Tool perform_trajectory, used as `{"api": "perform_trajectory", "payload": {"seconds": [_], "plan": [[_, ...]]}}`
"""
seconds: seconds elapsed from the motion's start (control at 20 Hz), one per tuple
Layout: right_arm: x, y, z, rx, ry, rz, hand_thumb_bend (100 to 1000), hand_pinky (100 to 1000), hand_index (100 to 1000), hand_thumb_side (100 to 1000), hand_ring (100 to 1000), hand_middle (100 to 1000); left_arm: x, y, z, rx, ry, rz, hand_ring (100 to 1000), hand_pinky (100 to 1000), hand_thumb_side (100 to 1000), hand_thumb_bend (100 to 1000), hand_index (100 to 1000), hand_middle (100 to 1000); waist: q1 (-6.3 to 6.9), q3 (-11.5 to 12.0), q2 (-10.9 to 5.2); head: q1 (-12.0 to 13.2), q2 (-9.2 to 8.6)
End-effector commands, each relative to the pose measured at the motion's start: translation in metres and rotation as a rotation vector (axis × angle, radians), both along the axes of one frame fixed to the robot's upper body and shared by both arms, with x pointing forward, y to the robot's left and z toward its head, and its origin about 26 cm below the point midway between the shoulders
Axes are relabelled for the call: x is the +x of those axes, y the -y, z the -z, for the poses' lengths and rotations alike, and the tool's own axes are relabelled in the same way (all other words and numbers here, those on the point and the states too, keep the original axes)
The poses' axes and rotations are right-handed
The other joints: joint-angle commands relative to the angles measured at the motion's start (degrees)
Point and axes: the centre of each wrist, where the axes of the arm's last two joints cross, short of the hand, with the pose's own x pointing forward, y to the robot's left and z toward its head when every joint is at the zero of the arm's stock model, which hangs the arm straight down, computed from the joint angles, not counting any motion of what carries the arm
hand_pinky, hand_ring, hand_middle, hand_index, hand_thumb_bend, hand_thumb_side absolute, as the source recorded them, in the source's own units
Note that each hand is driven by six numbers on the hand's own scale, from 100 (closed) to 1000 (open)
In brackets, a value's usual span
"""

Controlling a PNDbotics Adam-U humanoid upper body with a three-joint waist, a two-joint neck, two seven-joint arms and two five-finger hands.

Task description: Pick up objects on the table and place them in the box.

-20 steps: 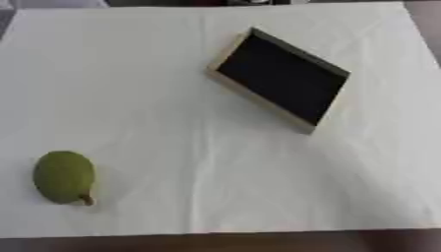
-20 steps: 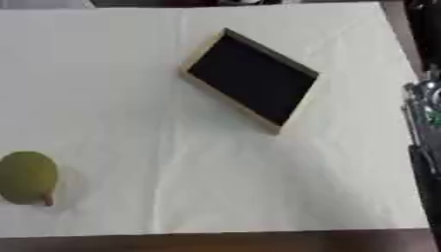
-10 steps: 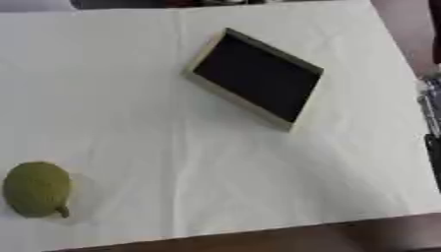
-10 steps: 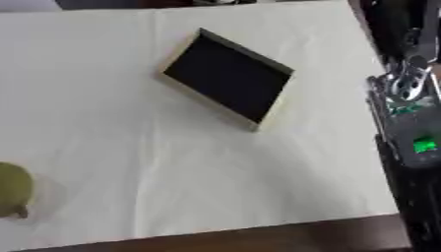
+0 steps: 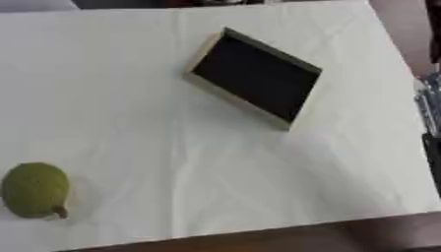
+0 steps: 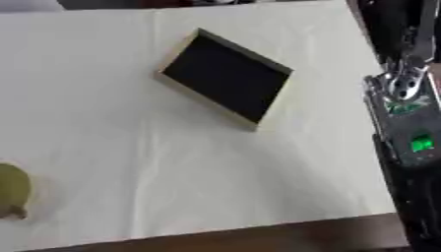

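box (image 5: 255,78) askew, far-centre of desk (image 5: 129,98) | green fruit (image 5: 34,190) near-left edge | right arm (image 6: 412,147) at right edge, hand state unclear

The worktop (image 5: 129,98) is covered by a pale cream cloth (image 5: 215,172) with soft creases, and its brown front edge shows along the bottom of the view. A shallow box (image 5: 254,78) with a light rim and a black inside lies flat on the cloth toward the far right, turned at an angle to the worktop's edges. A green, rounded fruit (image 5: 34,190) with a short stem lies near the front left corner, well apart from the box.
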Motion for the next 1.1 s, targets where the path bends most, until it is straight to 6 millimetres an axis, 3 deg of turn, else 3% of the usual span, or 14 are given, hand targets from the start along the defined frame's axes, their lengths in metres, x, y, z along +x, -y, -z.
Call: {"api": "perform_trajectory", "payload": {"seconds": [0.05,0.3,0.5,0.65,0.95,1.1], "plan": [[-0.0053,0.0021,-0.0098,-0.033,0.032,0.01,100,834,726,609,700,634,0.0008,0.0019,-0.0091,0.152,-0.014,0.03,795,787,489,126,939,777,0.26,0.2,-1.28,0.2,0.31],[-0.0053,0.0022,-0.0099,-0.038,0.031,0.01,100,834,726,608,700,634,0.0003,0.0041,-0.006,0.277,-0.046,0.037,827,823,461,157,925,814,0.57,0.5,-1.48,0.6,1.55],[-0.0056,0.0029,-0.01,-0.041,0.03,0.014,100,834,726,606,700,634,-0.0011,0.0048,-0.0027,0.382,-0.093,0.045,847,848,504,190,929,835,0.7,0.5,-1.59,0.7,1.83],[-0.0057,0.0034,-0.0097,-0.043,0.028,0.017,100,834,726,607,700,634,-0.002,0.0048,-0.0014,0.446,-0.133,0.064,851,855,467,196,934,845,0.79,0.6,-1.68,0.6,1.95],[-0.0056,0.003,-0.0099,-0.042,0.025,0.018,100,835,726,606,700,634,-0.0001,0.007,-0.0022,0.542,-0.195,0.118,867,873,450,265,933,866,0.87,0.6,-1.8,0.6,2.14],[-0.0057,0.0033,-0.01,-0.041,0.026,0.02,100,835,726,607,700,634,0.0,0.0074,-0.002,0.605,-0.246,0.119,918,930,438,330,935,893,0.79,0.5,-1.79,0.6,2.1]]}}
